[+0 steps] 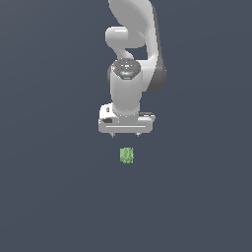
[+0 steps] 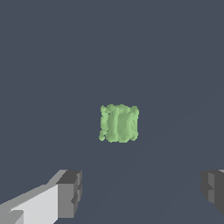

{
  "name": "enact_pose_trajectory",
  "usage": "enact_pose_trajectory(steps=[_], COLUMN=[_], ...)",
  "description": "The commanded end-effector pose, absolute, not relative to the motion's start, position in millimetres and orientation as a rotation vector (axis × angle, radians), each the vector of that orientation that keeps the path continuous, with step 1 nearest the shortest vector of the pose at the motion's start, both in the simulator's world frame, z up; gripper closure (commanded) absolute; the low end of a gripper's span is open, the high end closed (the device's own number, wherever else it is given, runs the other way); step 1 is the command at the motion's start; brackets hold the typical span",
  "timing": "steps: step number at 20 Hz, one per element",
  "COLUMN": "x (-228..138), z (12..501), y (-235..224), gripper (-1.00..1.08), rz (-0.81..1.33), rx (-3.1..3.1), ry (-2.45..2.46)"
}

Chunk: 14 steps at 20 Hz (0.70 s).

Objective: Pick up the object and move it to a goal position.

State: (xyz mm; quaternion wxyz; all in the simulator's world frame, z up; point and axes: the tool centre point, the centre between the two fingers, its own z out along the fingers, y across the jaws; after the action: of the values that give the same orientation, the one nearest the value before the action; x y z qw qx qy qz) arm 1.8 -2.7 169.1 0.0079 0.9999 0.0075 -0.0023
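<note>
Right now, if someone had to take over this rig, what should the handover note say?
Gripper: open and empty, jaws spread wide in the wrist view, much wider than the block.
Green block: lying on the dark surface, just below the gripper in the exterior view; in the wrist view it sits ahead of the fingertips, nearer the left one, untouched.
Done: gripper lined up with the block.
Left: lower, close on the block, lift it, carry it to the goal. No goal marker shows in either view.
</note>
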Motion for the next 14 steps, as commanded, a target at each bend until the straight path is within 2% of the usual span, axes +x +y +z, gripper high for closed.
enact_pose_trajectory(steps=[1,14], x=[1.8,7.6], z=[169.1,177.1], y=[-2.8,2.5], gripper=[-0.92,-0.92], rz=[-0.007,0.005], rx=[3.126,3.138], ry=[0.024,0.074])
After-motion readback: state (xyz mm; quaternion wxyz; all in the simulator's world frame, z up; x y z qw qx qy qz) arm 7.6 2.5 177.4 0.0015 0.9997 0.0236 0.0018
